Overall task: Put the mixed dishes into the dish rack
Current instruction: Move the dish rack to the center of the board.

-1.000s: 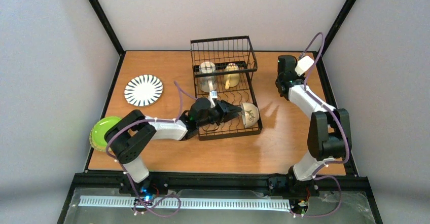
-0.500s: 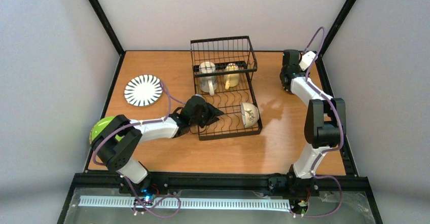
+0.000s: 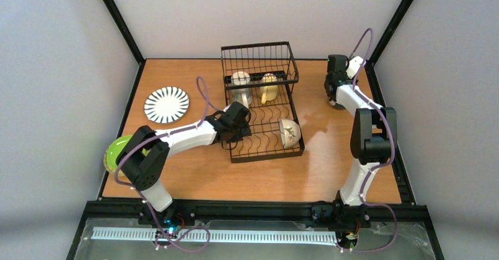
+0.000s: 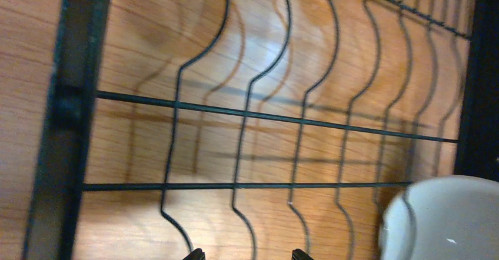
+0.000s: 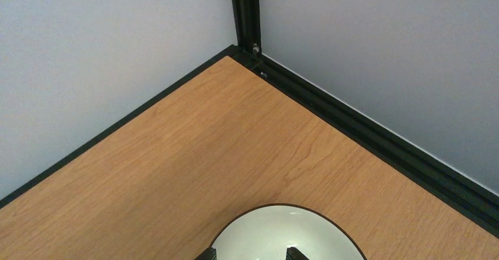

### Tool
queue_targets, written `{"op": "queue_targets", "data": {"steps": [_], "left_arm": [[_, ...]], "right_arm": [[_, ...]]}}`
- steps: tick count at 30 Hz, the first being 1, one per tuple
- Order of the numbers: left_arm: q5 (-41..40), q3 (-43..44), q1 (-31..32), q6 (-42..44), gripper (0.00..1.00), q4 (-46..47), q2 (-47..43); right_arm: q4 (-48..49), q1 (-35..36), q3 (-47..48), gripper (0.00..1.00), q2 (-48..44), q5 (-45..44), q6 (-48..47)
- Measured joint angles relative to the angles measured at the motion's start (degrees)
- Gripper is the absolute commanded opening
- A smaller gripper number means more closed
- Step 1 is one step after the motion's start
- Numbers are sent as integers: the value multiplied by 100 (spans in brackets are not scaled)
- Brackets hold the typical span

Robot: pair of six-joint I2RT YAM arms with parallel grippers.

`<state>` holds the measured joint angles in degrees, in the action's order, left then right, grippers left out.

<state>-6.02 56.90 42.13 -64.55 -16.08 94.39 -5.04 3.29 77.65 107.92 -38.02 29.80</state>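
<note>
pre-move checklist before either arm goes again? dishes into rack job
1. Left pincer empty: ok. Tips are apart over bare dish rack wires.
2. Right pincer open: ok. Tips are apart above a white dark-rimmed dish near the far right corner.
3. Right pincer touching that dish: cannot tell.
4. Plate slots free: ok. Cream bowl sits at the rack's right side, cream mug and yellow mug at the back. The curved wires on the left are bare.
5. All dishes loaded: not ok. Striped plate and lime-green plate lie on the table.
</note>
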Motion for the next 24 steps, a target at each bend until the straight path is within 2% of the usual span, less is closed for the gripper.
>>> {"op": "queue_targets", "data": {"steps": [6, 24], "left_arm": [[-332, 179, -9, 411, 83, -651, 216], [-505, 334, -168, 986, 83, -960, 216]], "right_arm": [[-68, -85, 74, 68, 160, 114, -76], [-341, -105, 205, 68, 258, 619, -195]]}}
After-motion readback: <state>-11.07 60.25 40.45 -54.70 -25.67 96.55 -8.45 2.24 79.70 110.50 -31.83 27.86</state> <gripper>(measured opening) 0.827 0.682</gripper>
